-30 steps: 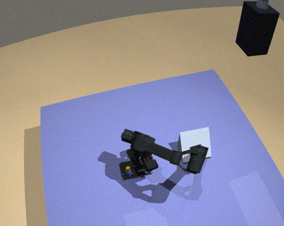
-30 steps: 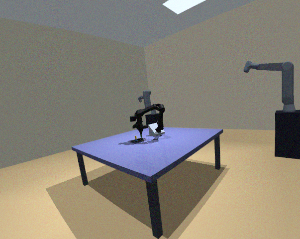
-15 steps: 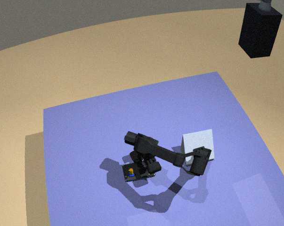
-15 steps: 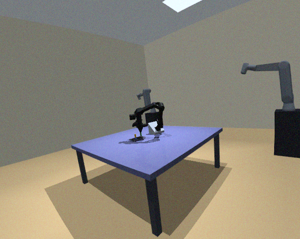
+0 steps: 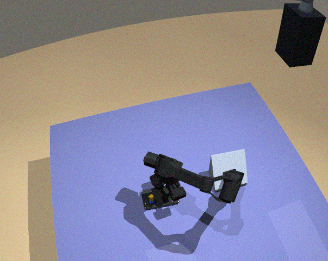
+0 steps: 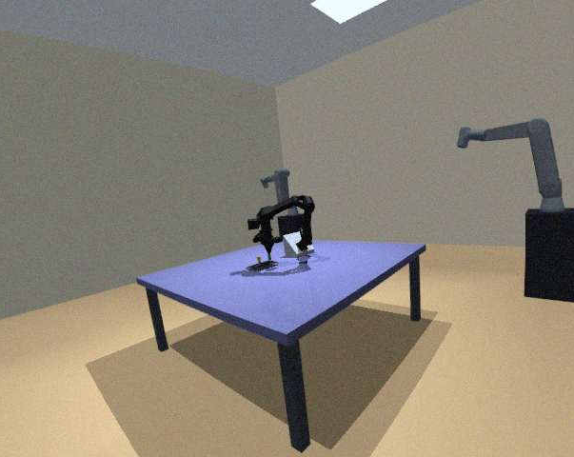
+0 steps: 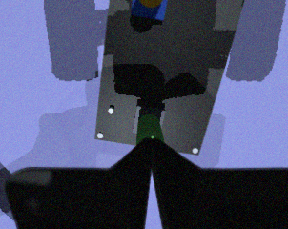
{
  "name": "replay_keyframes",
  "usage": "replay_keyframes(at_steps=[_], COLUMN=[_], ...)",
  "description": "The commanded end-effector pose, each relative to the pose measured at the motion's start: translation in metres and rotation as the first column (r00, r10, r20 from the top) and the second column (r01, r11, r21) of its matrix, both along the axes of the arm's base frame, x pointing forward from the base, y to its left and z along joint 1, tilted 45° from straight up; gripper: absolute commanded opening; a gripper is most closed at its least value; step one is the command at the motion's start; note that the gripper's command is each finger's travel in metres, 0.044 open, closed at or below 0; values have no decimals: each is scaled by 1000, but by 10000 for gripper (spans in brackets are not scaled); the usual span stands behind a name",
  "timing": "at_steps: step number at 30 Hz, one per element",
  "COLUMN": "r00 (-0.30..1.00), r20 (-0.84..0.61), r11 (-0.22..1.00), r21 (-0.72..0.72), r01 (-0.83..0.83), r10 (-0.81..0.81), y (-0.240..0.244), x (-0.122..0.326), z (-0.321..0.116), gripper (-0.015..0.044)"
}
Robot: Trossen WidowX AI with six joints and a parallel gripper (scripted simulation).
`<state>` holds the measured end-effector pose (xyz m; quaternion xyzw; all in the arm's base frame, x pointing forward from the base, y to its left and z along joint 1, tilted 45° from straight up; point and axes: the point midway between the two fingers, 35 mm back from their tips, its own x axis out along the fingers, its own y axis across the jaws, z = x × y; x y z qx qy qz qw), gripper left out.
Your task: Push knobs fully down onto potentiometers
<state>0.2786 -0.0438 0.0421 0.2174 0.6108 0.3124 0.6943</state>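
The dark circuit board stands on the blue table. A yellow knob stands on a blue potentiometer; in the top view it rises clearly above the blue body. A green knob stands near the other end of the board. My gripper is shut, with nothing between its fingers. Its closed tips are at the top of the green knob; whether they touch it I cannot tell. The green knob's potentiometer and its seating are hidden in shadow and behind the knob.
A pale wedge-shaped block stands beside my arm's base on the table. A grey arm on a black pedestal stands off the table, and another stands behind it. Arm shadows fall across the board.
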Motion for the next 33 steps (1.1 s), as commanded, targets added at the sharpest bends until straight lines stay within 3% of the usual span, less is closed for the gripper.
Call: replay_keyframes(at_steps=[1,19,27,33], r00=[1000,1000,1000,997], r20=[2,1,-3,-43], r11=[1000,1000,1000,996], r21=[4,3,8,-51], r01=[1,1,4,68], r10=[-1,-1,-4,-70], y=[2,-11,-7,-11], x=[1,0,0,11], z=[0,12,9,19], gripper=[0,0,210,53])
